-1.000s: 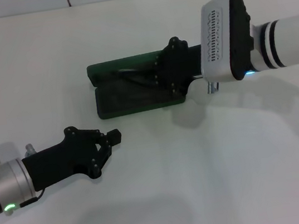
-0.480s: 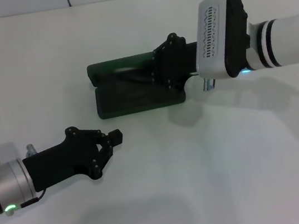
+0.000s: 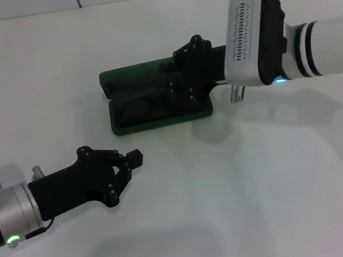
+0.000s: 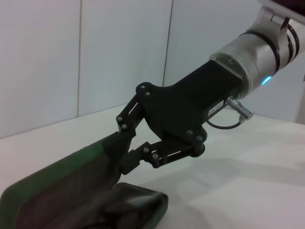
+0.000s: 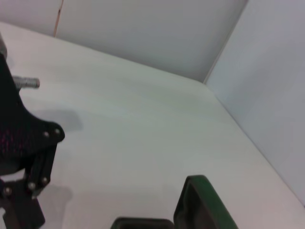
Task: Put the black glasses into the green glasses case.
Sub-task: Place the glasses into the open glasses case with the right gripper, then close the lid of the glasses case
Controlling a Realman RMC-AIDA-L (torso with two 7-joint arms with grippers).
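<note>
Head view shows the right gripper [image 3: 180, 78] with fingers nearly closed over the open green glasses case [image 3: 154, 99] at the upper middle. The black glasses seem to lie inside it, hard to tell. Lift straight up so nothing catches; the left gripper [image 3: 128, 164], at lower left, looks nearly closed and empty.

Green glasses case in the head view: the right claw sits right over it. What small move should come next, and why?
Probably lift the right gripper straight up and clear. Its fingers look nearly closed over the open dark green hinged glasses case, gripping nothing I can see. The black glasses cannot be made out against the dark lining. The left gripper sits parked nearer the robot.
</note>
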